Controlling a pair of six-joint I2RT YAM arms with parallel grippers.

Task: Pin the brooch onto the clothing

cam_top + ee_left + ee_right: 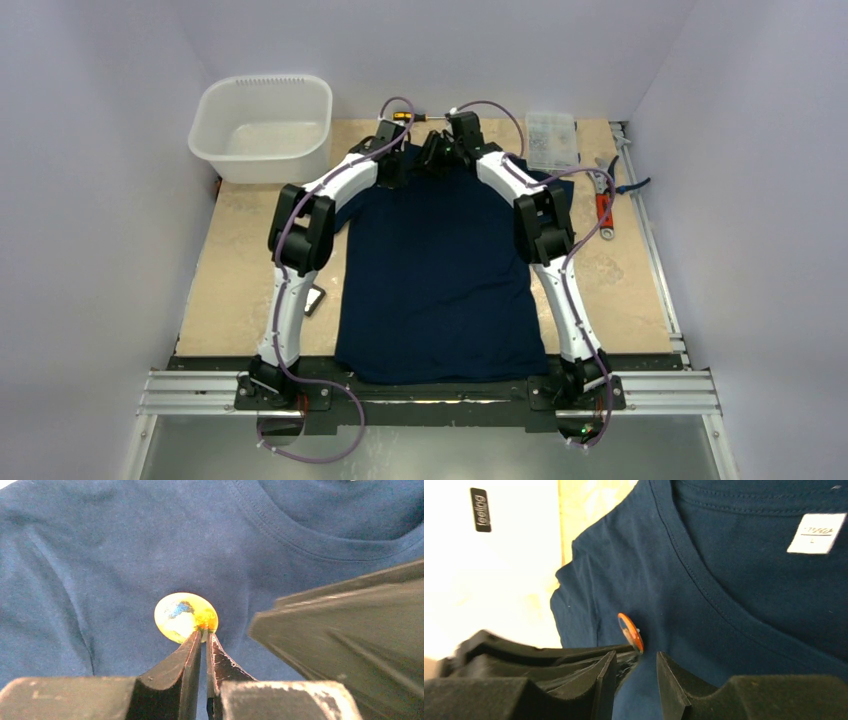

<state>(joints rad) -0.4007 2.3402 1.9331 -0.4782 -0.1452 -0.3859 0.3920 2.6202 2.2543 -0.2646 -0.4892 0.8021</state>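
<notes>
Brooch (pixel 186 617): one, held against one T-shirt (pixel 100 555). My left jaws grip its rim; my right jaws stand parted just beside it.

Beside brooch (pixel 630 632) — right gripper (pixel 636 661) (tight gap)

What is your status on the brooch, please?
Left gripper shut on brooch rim. Right gripper open beside it. Brooch against shirt, below collar; pin hidden. No obstruction seen.
</notes>
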